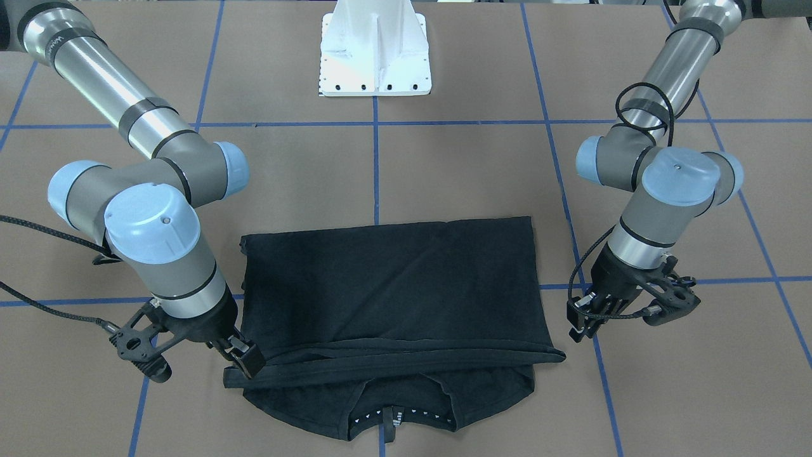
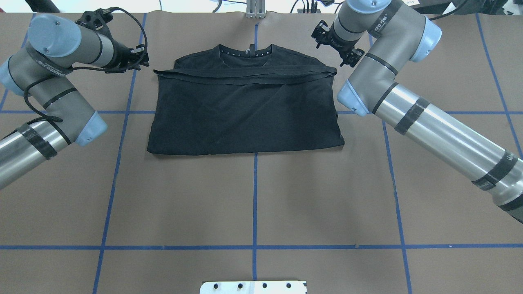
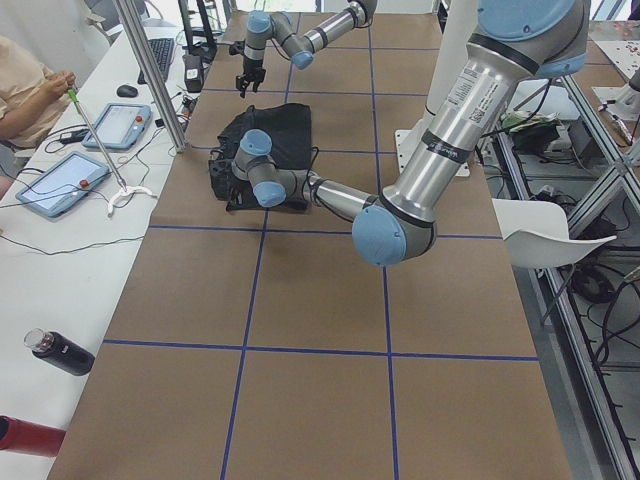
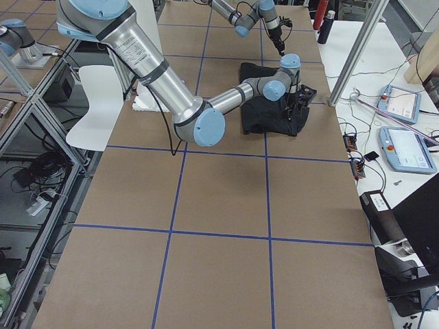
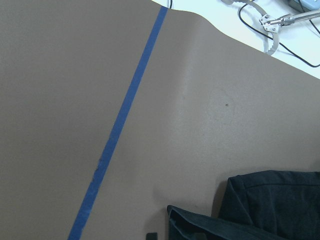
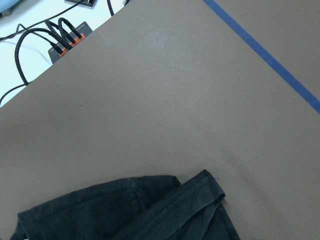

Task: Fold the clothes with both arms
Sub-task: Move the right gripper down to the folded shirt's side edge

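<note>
The black T-shirt (image 2: 245, 110), which we judge soft, light and limp, lies folded on the table (image 2: 253, 196) between left gripper (image 1: 580, 325) and right gripper (image 1: 244, 357), both holding nothing, the left jaw part open, the right jaw's opening we cannot tell; we would take it at its 2 side edges, pinching all layers.

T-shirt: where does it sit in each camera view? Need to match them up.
Front-facing: T-shirt bottom centre, collar at the lower edge.
Overhead: upper centre, collar at top.
Left side: upper left, behind the left arm.
Right side: upper right, under the right arm.
Left wrist: bottom right corner only.
Right wrist: bottom edge, left of centre.
Landmark: centre tape line from white base to collar.
</note>
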Controlling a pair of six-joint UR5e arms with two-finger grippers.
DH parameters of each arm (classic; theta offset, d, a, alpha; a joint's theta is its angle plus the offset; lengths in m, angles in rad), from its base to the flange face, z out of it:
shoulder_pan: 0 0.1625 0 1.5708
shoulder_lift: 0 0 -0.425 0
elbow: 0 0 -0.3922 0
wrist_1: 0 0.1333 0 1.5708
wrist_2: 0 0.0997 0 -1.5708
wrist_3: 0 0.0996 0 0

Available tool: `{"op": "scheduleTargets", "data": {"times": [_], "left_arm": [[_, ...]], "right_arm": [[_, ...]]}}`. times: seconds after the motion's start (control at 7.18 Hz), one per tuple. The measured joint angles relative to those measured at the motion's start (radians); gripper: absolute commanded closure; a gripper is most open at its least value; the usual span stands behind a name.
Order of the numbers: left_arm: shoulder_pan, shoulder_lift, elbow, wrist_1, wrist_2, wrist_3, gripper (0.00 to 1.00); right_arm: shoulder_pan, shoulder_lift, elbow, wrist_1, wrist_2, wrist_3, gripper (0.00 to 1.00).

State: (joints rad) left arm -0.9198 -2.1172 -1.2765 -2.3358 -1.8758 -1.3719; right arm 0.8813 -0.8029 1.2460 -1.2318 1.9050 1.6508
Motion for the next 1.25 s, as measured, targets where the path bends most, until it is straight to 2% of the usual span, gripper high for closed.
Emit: {"op": "scheduleTargets", "data": {"times": [0.28,0.56,0.84,1.25], "left_arm": [[-0.01,0.001,-0.013,0.0,-0.001,0.001,0.63],[-0.014,0.007,-0.023,0.0,-0.002,0.002,0.63],[-0.014,0.011,-0.034,0.003,-0.001,0.002,0.63],[-0.013,0.011,-0.038,0.005,0.0,0.003,0.63]], "right_arm": [[-0.054,-0.134,0.193,0.002,-0.008,0.124,0.01],[-0.143,-0.268,0.354,0.003,-0.083,0.24,0.01],[-0.211,-0.331,0.415,0.016,-0.141,0.323,0.01],[-0.256,-0.419,0.398,0.214,-0.169,0.396,0.02]]}}
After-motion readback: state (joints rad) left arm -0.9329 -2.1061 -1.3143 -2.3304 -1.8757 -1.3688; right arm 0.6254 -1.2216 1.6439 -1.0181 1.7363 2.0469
